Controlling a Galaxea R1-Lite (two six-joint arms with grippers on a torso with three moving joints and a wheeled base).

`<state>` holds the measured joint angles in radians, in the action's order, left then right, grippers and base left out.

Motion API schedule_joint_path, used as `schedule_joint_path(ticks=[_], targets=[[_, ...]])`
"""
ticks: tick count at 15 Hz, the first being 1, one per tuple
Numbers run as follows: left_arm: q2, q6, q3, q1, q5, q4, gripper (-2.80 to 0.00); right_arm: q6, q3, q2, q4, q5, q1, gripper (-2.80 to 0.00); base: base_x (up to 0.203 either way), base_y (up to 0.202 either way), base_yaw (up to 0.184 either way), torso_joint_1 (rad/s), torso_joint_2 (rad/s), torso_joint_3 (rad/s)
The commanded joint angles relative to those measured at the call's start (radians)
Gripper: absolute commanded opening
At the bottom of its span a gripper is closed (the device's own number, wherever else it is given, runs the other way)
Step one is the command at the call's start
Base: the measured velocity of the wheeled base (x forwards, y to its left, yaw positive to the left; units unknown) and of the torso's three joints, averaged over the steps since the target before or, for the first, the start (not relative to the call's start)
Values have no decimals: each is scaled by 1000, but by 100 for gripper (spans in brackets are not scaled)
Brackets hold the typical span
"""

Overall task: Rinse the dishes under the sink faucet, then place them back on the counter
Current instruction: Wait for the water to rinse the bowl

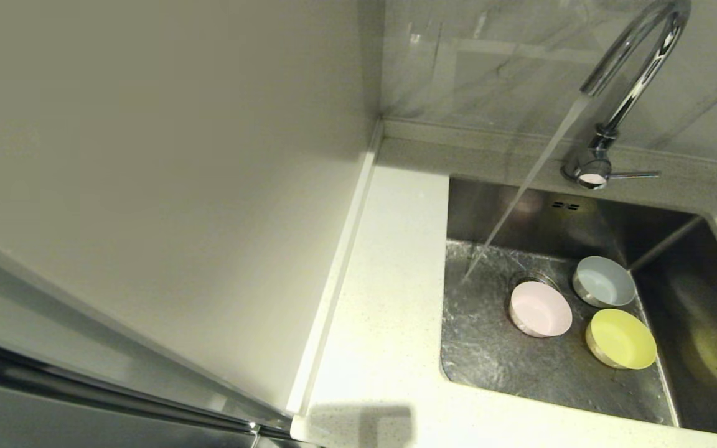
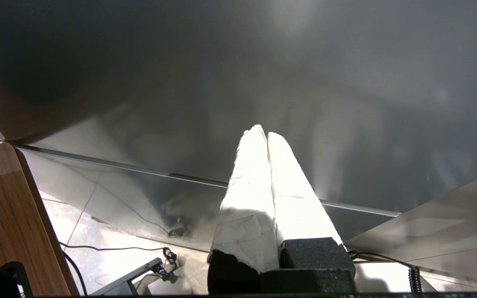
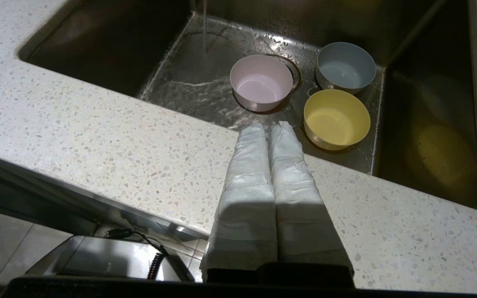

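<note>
Three bowls stand upright on the floor of the steel sink (image 1: 489,361): a pink one (image 1: 540,308) partly over the drain, a blue-grey one (image 1: 604,281) behind it, a yellow-green one (image 1: 621,338) to the right. The chrome faucet (image 1: 635,74) runs; its stream lands on the sink floor left of the pink bowl (image 3: 261,82). My right gripper (image 3: 268,126) is shut and empty above the counter's front edge (image 3: 110,149), short of the yellow-green bowl (image 3: 337,118) and blue-grey bowl (image 3: 346,66). My left gripper (image 2: 264,133) is shut and empty, low beside a steel panel, away from the sink.
A pale wall or cabinet side (image 1: 159,174) rises left of the counter (image 1: 389,298). A thin faucet lever (image 1: 635,175) sticks out to the right. The sink's right wall rises from the floor's edge. Cables (image 2: 118,248) lie on the floor below the left arm.
</note>
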<state>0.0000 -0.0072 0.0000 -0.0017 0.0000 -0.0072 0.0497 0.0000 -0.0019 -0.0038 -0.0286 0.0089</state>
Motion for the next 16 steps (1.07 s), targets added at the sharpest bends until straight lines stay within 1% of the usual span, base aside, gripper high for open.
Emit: schedule_joint_path(ticks=[1, 16], targets=[[0, 0, 3, 0, 0, 0, -280, 1, 0, 2, -1, -1, 0, -280, 0, 0, 0, 0, 0, 0], [0, 0, 3, 0, 0, 0, -280, 1, 0, 2, -1, -1, 0, -280, 0, 0, 0, 0, 0, 0]])
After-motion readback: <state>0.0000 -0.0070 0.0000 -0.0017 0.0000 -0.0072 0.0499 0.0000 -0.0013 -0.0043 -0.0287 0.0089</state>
